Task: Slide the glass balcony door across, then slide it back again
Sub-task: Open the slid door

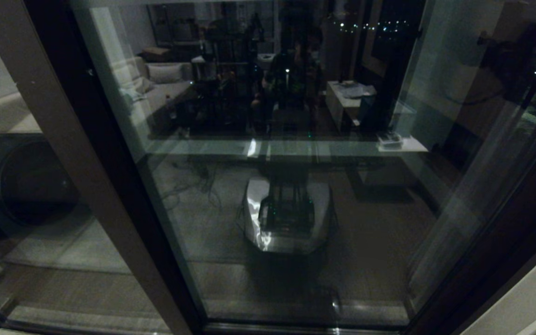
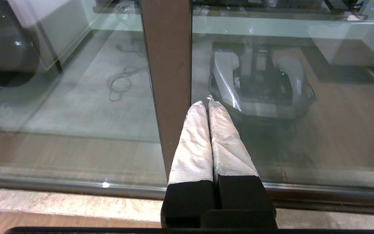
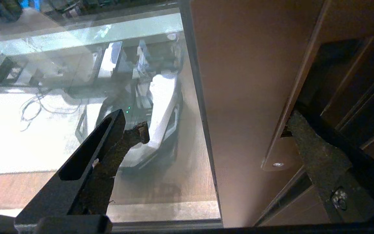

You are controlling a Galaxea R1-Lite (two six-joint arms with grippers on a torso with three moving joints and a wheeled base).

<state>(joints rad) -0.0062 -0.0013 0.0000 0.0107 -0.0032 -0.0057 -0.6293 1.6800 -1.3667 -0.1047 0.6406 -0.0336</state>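
Glass door (image 1: 272, 186) reflects dim room; left gripper (image 2: 205, 103) closed, empty, at brown stile (image 2: 169, 81); right gripper (image 3: 213, 130) wide open astride door edge.

The light is dim, and the glass mostly mirrors a room: a pale sofa (image 1: 156, 86) with cushions sits at the far side of the reflection, with a low white table (image 1: 348, 100) to the right of it. Nearer than the sofa, loose cables (image 2: 120, 83) lie coiled on a grey floor (image 2: 83, 107). To the left of the sofa, a large dark round shape (image 1: 30, 184) shows behind the glass. A pale stone sill (image 2: 60, 203) runs along the bottom track.
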